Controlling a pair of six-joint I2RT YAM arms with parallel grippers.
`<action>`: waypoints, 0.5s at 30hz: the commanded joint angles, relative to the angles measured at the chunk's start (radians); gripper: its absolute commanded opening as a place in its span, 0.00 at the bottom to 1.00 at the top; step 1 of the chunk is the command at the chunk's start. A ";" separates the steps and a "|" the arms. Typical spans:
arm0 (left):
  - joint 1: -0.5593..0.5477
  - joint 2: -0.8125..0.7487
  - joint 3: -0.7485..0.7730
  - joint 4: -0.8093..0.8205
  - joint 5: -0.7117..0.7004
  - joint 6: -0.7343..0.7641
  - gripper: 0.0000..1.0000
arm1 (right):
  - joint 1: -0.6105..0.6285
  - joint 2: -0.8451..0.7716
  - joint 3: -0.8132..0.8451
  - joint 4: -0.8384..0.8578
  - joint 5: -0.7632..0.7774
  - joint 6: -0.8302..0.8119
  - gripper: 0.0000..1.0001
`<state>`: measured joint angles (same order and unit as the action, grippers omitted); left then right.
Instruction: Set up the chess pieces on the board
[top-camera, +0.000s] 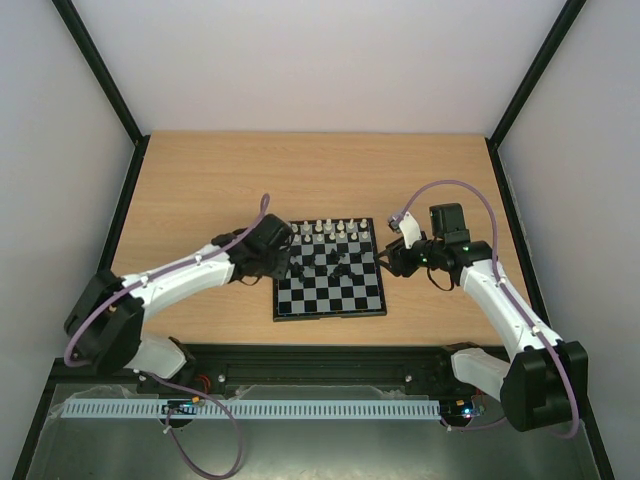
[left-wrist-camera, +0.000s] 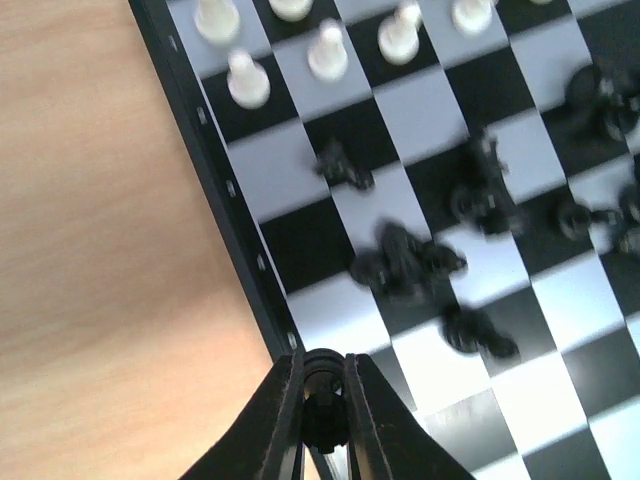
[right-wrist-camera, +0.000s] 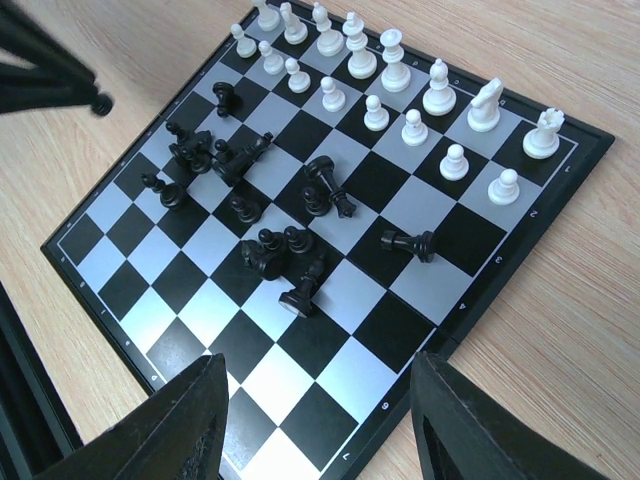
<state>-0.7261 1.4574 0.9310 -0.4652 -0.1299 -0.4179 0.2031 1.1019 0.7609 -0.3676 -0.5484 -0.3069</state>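
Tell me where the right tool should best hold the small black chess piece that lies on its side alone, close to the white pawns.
Probably the thin waist of the small black toppled chess piece, between base and head. Bring the open right tool straight down from above, fingers across its length: it lies flat, with free squares on both sides.

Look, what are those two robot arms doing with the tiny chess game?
They are setting up the board. The white pieces stand in two rows along the far side; the black pieces lie jumbled in the middle, many tipped over. The left gripper looks pinched shut on one black piece at the board's left edge. The right gripper hangs open by the right edge.
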 joint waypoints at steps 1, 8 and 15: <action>-0.060 -0.089 -0.084 -0.066 0.032 -0.054 0.09 | -0.002 0.015 -0.008 -0.002 -0.008 -0.011 0.52; -0.204 -0.133 -0.148 -0.065 0.067 -0.094 0.09 | -0.003 0.025 -0.008 -0.003 -0.010 -0.011 0.52; -0.223 -0.112 -0.172 -0.041 0.057 -0.129 0.09 | -0.002 0.024 -0.010 -0.003 -0.006 -0.009 0.52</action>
<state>-0.9482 1.3415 0.7673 -0.4992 -0.0643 -0.5114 0.2031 1.1202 0.7605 -0.3676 -0.5484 -0.3069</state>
